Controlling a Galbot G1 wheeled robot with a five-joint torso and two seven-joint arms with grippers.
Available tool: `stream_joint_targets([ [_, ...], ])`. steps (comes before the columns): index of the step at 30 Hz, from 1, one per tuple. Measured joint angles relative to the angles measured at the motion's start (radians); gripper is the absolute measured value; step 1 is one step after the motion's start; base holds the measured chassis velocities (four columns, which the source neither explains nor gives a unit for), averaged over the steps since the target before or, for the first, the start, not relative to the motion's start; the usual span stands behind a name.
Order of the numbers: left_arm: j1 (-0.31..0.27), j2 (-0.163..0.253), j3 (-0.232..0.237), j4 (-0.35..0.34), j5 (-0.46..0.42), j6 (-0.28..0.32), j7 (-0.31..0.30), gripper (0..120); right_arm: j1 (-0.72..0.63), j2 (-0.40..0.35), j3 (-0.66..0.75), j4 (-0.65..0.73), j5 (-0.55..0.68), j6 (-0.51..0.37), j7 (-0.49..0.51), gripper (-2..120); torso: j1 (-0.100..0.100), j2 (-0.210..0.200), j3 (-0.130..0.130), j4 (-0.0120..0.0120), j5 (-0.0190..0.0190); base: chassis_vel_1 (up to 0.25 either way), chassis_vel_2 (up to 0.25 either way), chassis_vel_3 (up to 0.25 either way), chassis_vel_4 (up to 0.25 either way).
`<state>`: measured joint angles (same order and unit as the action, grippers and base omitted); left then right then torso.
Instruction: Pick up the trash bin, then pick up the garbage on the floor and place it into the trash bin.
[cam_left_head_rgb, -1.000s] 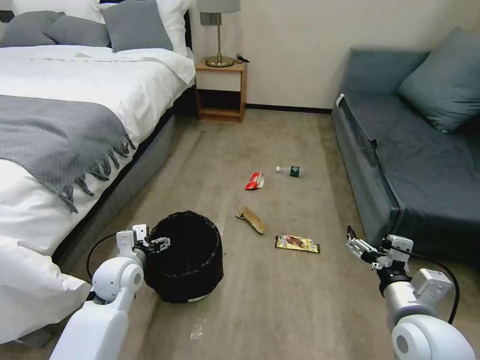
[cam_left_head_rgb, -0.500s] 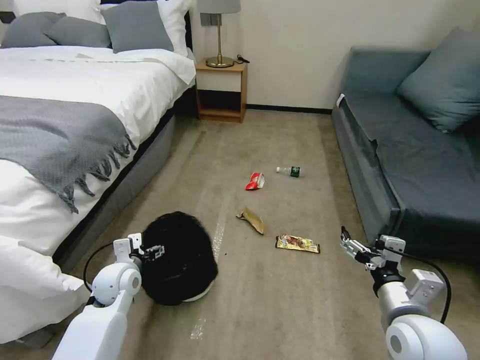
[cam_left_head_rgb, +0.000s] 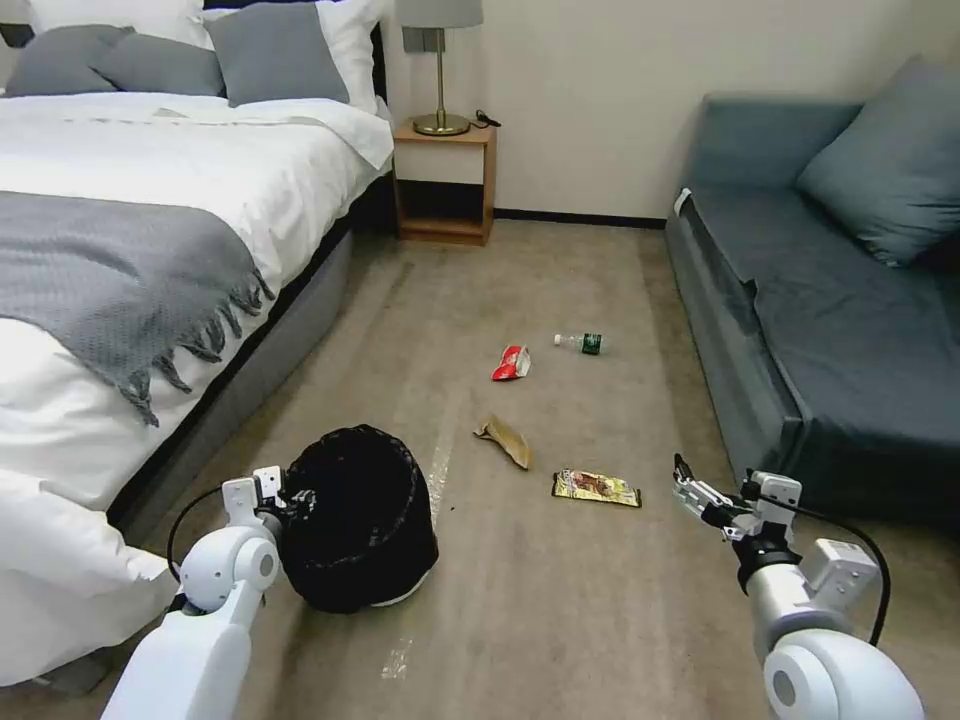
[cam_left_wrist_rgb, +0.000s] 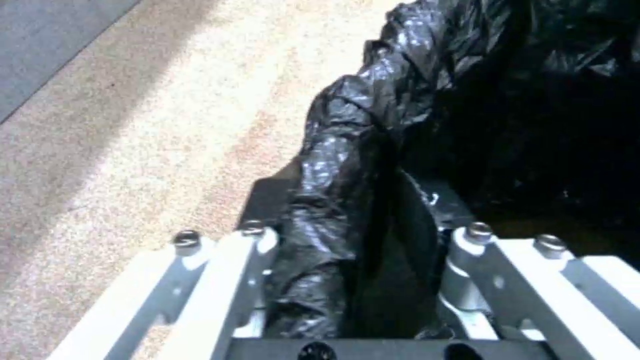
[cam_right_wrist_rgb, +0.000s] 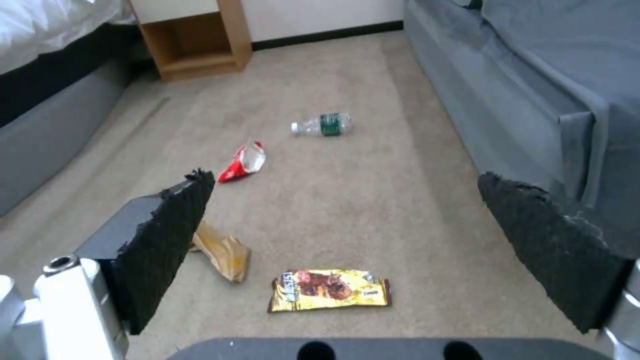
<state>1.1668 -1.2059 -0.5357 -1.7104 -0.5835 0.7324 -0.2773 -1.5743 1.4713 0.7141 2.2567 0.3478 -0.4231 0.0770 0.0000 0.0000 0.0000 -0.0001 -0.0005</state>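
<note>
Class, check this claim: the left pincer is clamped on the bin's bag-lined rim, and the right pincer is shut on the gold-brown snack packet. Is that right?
Not quite. The left pincer is still closing on the trash bin at its rim, and the right pincer is open, its pads spread wide. The gold-brown snack packet lies untouched on the carpet between them, as the right wrist view shows.

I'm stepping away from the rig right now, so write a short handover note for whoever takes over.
Left gripper: still closing on the trash bin, around its bagged rim; the bin looks tilted, pale base showing.
Right gripper: open, holding nothing, hovering by the sofa, near the gold-brown snack packet.
Garbage on the carpet: the packet, crumpled brown paper, red-and-white snack wrapper, clear bottle.
Done: left gripper astride the bin's rim, grip not yet closed.
Left: all four items still need picking up and dropping in.
</note>
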Motion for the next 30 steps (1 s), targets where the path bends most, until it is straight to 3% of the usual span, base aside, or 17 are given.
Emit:
stream_joint_targets([
  [1,0.000,0.000,0.000,0.000,0.000,0.000,0.000,30,0.000,0.000,0.000,0.000,0.000,0.000,0.000,100,0.000,0.000,0.000,0.0000,0.0000,0.000,0.000,0.000,0.000],
  [4,-0.003,0.004,-0.003,-0.008,-0.002,0.003,0.008,14,0.009,0.000,-0.005,-0.007,0.001,-0.003,0.000,100,0.000,0.000,0.000,-0.0002,-0.0003,0.000,0.000,0.000,0.000],
  [7,-0.005,0.004,-0.004,-0.016,-0.003,0.004,0.010,8,0.016,-0.002,-0.007,-0.013,0.003,-0.004,-0.001,100,0.000,0.000,0.000,-0.0003,-0.0009,0.000,0.000,0.000,0.000],
  [17,-0.001,-0.001,-0.033,-0.027,0.036,-0.003,-0.002,7,0.026,-0.013,-0.012,-0.020,0.038,0.005,-0.024,100,0.000,0.000,0.000,-0.0001,0.0002,0.000,0.000,0.000,0.000],
  [25,0.043,-0.001,-0.073,-0.100,0.095,-0.020,-0.004,5,0.027,-0.018,-0.016,-0.005,0.079,-0.016,-0.038,100,0.000,0.000,0.000,0.0001,0.0005,0.000,0.000,0.000,0.000],
  [30,0.063,0.002,-0.102,-0.134,0.240,-0.046,0.013,4,0.026,-0.018,-0.013,0.012,0.118,-0.039,-0.048,100,0.000,0.000,0.000,0.0002,0.0004,0.000,0.000,0.000,0.000],
])
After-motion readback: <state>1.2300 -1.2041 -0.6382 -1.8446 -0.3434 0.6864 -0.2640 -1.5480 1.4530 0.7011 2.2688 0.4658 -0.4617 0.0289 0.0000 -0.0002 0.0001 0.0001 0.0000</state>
